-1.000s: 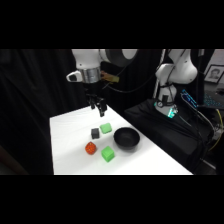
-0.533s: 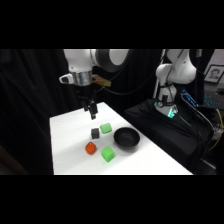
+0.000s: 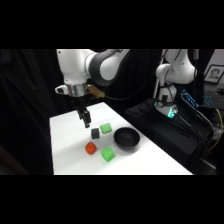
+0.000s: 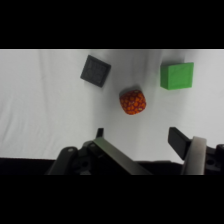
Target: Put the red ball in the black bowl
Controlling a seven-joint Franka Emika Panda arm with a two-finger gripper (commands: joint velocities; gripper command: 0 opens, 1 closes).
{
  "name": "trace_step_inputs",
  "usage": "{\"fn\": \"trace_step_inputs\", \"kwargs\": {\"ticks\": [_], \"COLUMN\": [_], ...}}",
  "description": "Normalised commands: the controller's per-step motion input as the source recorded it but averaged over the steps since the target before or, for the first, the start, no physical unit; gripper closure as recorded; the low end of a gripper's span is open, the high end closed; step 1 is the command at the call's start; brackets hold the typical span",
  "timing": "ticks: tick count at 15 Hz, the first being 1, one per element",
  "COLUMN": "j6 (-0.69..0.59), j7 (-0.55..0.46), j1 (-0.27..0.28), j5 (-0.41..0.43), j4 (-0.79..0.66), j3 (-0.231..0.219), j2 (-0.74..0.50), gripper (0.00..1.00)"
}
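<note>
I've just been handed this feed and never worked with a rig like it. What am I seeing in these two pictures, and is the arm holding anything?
The white machine is a robot arm with a two-fingered gripper at its end. It is standing beside a white table.

The side view comes from a fixed camera that is looking across the table. The wrist view comes from a camera on the arm itself and looks down past the gripper, whose black parts rise from the bottom edge.

On the table lie the red ball, two green cubes, a small dark grey cube and the black bowl.

Nothing is held. The jaws are open and hang above the table, with the red ball just ahead of them in the wrist view.
</note>
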Motion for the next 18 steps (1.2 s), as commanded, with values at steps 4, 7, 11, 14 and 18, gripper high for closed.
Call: {"fn": "trace_step_inputs", "kwargs": {"ticks": [4, 7, 11, 14, 18], "j6": [0.15, 0.14, 0.13, 0.14, 0.16], "j7": [-0.07, -0.06, -0.04, -0.05, 0.02], "j1": [-0.052, -0.045, -0.037, -0.037, 0.004], "j5": [0.079, 0.069, 0.081, 0.102, 0.051], "j4": [0.27, 0.24, 0.19, 0.16, 0.14], "j3": [0.06, 0.068, 0.073, 0.084, 0.036], "j2": [0.31, 0.24, 0.2, 0.19, 0.18], "gripper": [0.0, 0.0, 0.0, 0.0, 0.0]}}
